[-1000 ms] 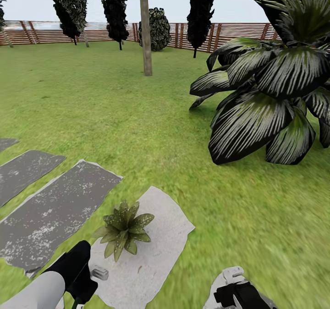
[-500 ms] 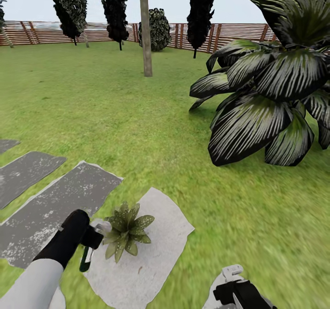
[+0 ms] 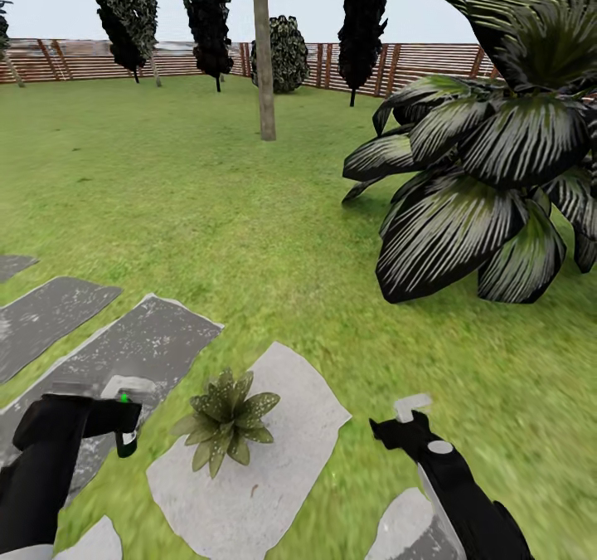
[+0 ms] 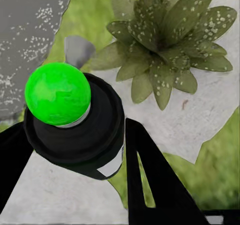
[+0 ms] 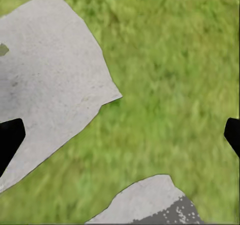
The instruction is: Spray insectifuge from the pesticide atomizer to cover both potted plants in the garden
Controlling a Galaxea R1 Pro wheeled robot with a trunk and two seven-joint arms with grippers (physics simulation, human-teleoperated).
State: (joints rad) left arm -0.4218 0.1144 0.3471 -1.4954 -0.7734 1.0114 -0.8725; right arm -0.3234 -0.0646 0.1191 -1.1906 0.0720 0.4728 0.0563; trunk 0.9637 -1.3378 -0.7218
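Note:
One potted plant [image 3: 225, 417], a low rosette of speckled olive leaves, sits on a white stepping stone [image 3: 274, 460] in the garden lawn [image 3: 207, 211]. Just left of it my left gripper [image 3: 116, 417] is shut on the pesticide atomizer [image 3: 128, 439], held above the edge of a dark grey stone. In the left wrist view the atomizer [image 4: 85, 135] is seen end-on, dark with a white label and a bright green ball on top. The potted plant [image 4: 165, 50] lies just beyond it. My right gripper [image 3: 408, 421] hovers open over the grass right of the stone, with nothing between its fingertips [image 5: 10, 140].
A big striped-leaf palm [image 3: 489, 178] fills the right side. A bare tree trunk [image 3: 264, 54] stands mid-lawn, with dark trees, a round bush [image 3: 288, 52] and a brown slatted fence [image 3: 431, 60] behind. Dark grey stepping stones [image 3: 58, 311] run along the left.
My left arm has swung the atomizer up beside the plant, then back left over the dark stone. My right arm has risen into view over the grass.

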